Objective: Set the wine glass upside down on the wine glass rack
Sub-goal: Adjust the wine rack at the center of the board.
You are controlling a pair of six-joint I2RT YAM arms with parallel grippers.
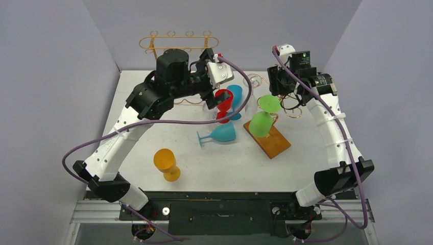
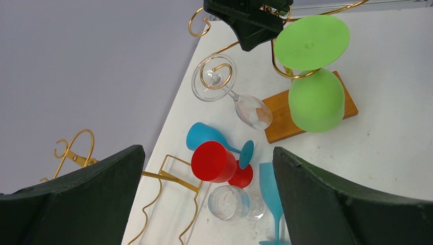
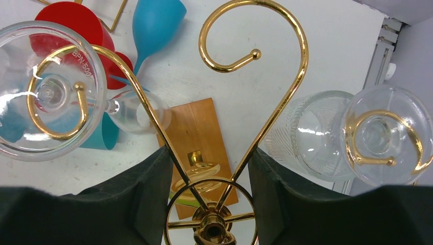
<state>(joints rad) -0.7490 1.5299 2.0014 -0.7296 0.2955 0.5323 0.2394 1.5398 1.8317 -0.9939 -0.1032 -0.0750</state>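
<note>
From where I stand, the left claw (image 2: 207, 151) hangs empty over the cluster of glasses at mid-frame in the top view. Its fingers are spread wide, and it seems to be lining up on the red wine glass (image 2: 212, 162). That glass is on the counter (image 1: 230, 166), just left of the rack (image 1: 275, 144). It looks upright, long axis near vertical and bowl up, so it wants flipping before its foot can slide into a hook (the green glass (image 1: 261, 124) hangs that way, bowl down). The right claw (image 3: 208, 153) is closed on the rack's gold wires at upper right, probably to steady it.
</note>
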